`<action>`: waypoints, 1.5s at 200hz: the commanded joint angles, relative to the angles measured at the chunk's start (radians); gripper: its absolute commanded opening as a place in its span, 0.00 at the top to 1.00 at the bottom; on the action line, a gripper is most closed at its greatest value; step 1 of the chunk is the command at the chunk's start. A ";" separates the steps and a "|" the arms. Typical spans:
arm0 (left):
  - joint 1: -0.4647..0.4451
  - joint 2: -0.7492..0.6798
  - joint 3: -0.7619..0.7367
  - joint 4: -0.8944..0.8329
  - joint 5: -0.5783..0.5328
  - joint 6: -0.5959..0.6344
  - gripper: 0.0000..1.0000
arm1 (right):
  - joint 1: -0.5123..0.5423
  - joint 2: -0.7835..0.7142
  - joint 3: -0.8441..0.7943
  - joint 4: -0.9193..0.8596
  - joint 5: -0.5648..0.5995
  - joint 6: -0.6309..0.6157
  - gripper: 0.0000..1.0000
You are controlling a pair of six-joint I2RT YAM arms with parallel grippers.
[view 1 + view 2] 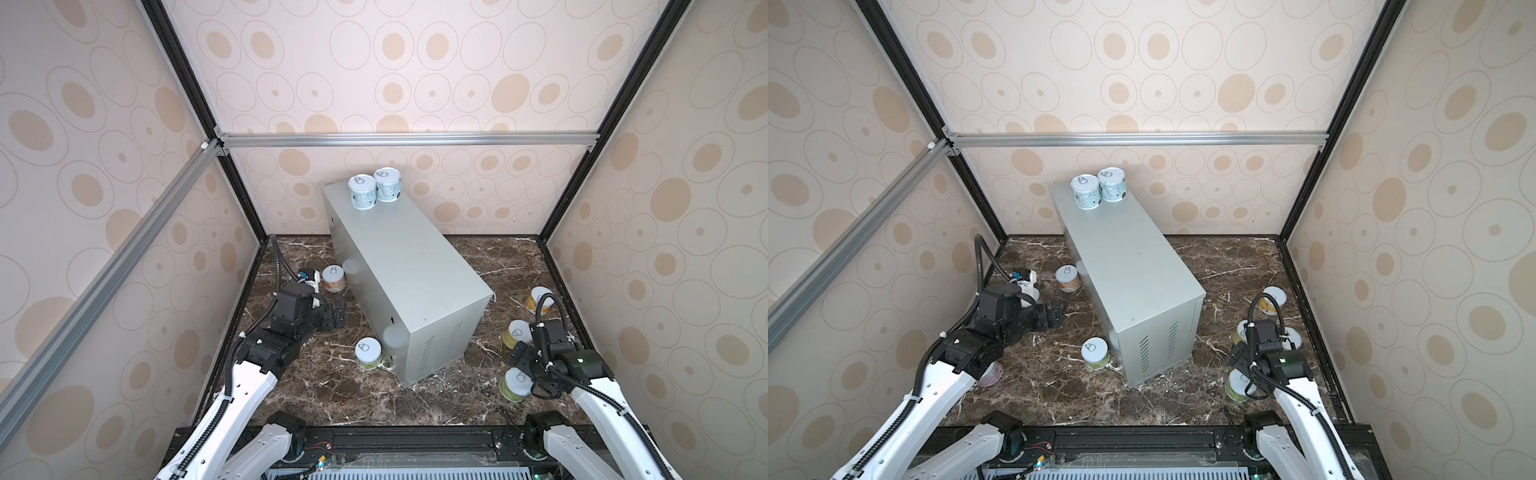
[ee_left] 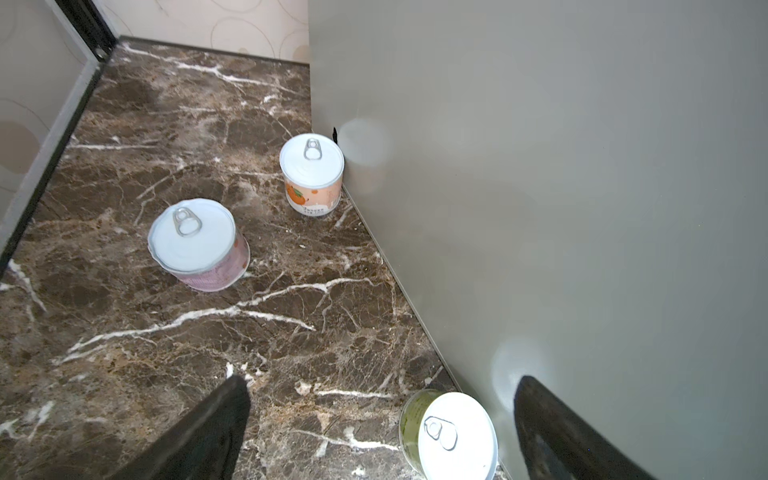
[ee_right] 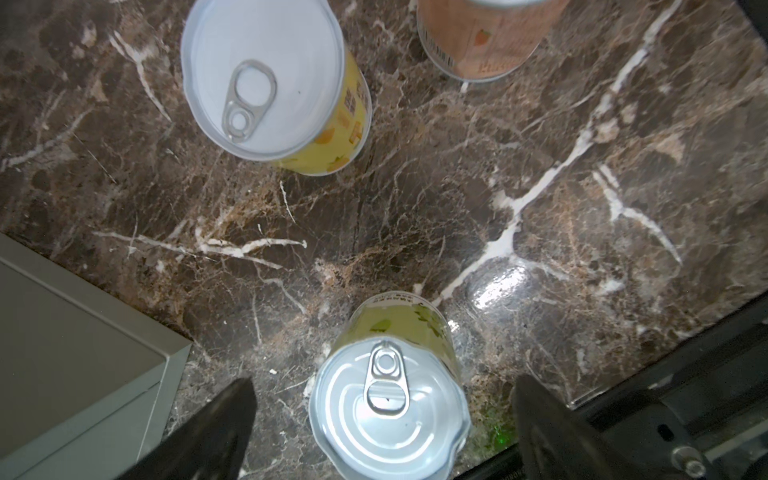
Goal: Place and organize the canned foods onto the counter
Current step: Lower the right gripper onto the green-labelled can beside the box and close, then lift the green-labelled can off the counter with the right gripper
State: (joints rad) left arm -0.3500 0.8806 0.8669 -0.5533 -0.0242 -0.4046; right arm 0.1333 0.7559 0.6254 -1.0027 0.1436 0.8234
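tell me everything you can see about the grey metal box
The box is a long, light-grey sheet-metal case with a matte finish and a flat top. It has small screw holes in its side and rows of vent slots in its near end. It stands on the dark marble, angled, with its far end by the back wall. Two teal cans stand side by side on the far end of its top.

Left gripper (image 2: 382, 384) reaches forward, well above the marble surface's (image 1: 415, 395) left side, jaws spread; right gripper (image 3: 384, 382) points down near its right edge, likewise spread.
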 commanded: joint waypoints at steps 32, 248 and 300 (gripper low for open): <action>-0.010 0.005 -0.080 0.067 -0.018 0.000 0.01 | 0.097 0.066 -0.061 0.072 -0.010 0.058 0.01; -0.059 -0.007 -0.151 0.121 -0.040 -0.017 0.01 | 0.384 0.288 -0.048 0.275 0.186 -0.025 0.01; -0.161 0.022 -0.141 0.101 -0.094 -0.020 0.01 | 0.453 0.119 -0.193 0.355 0.260 0.108 0.02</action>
State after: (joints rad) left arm -0.4740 0.8925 0.7120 -0.4358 -0.0772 -0.4088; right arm 0.5514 0.9596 0.4862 -0.6708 0.3153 0.8528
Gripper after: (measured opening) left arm 0.992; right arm 0.986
